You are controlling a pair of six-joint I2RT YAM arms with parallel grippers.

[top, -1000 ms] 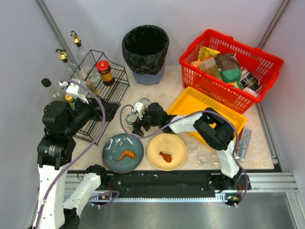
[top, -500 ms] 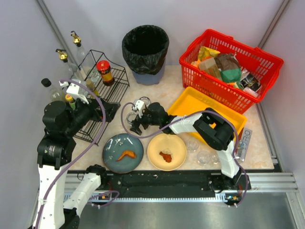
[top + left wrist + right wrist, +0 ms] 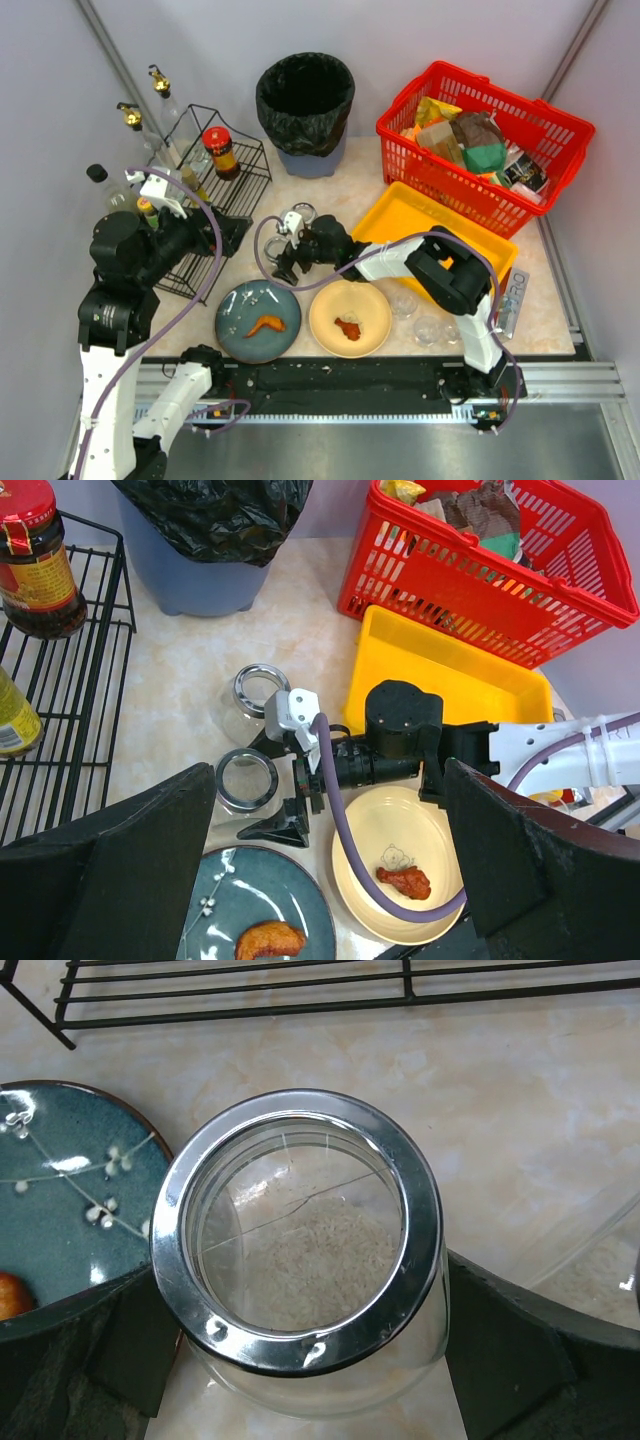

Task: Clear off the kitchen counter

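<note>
Kitchen counter (image 3: 350, 192), jar label (image 3: 38, 585) unreadable

Left hand (image 3: 325, 780) and right hand (image 3: 300, 1280) gape wide.

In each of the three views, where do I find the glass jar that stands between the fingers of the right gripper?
Top external: the jar is left of centre, just above the blue plate.
Left wrist: lower left of centre, again just above the plate.
Right wrist: it fills the middle, seen from above; the plate is at the left edge.
Shared landmark: the blue plate.
</note>
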